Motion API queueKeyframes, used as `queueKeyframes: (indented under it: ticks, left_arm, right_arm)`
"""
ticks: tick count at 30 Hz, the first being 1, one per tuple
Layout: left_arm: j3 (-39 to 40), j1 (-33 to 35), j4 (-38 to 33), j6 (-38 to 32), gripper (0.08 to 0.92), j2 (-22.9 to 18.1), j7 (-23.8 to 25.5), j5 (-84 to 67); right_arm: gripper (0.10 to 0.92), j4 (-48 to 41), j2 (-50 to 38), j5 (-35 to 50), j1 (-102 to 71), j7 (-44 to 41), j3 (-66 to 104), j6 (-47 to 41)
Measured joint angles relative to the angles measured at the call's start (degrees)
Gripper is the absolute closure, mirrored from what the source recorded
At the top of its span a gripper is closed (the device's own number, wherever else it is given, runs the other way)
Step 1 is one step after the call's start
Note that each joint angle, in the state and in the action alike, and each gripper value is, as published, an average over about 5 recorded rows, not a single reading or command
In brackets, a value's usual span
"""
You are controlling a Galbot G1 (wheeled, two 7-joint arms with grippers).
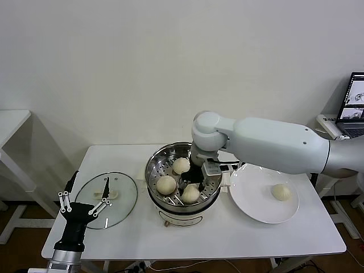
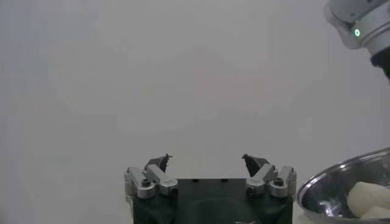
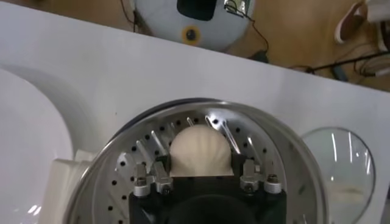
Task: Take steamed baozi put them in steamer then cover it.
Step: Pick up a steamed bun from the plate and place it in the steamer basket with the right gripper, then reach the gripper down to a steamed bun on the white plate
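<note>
The steamer stands at the table's middle with three baozi on its perforated tray: one at the back, one at the left, one at the front. My right gripper reaches down into the steamer and is shut on the front baozi, which rests low on the tray. A fourth baozi lies on the white plate. The glass cover lies flat on the table left of the steamer. My left gripper is open and empty near the cover's front edge.
The plate sits right of the steamer, touching its white side handle. A laptop stands on a side stand at the far right. A second white table is at the far left. The steamer's rim shows in the left wrist view.
</note>
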Motion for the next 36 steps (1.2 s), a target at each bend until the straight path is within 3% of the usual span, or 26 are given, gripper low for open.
queueKeyframes:
  ticks: [7,15,25,30,36]
  left_arm:
    - [-0.2,0.0,0.1,-0.2,0.177,0.1,0.0,-0.4]
    - [-0.2,-0.1,0.3,-0.3,0.177,0.1,0.0,-0.7]
    - [-0.2,-0.3,0.3,-0.3,0.177,0.1,0.0,-0.8]
    - [0.0,-0.4,0.3,-0.2,0.177,0.2,0.0,-0.8]
    - [0.3,-0.5,0.3,-0.1,0.177,0.4,0.0,-0.7]
  right_arm:
    - [0.349,-0.2,0.7,-1.2,-0.8,-0.3,0.1,0.7]
    - [0.213,-0.6,1.5,-2.3,-0.8,-0.4,0.4,1.0]
    - [0.203,-2.0,-0.5,-1.3,0.5,-1.7,3.1,0.0]
    - [0.203,-4.8,-3.9,3.1,2.1,-2.9,4.8,-4.7]
    - [0.203,-12.2,-10.3,11.8,3.3,-4.0,5.2,-16.8]
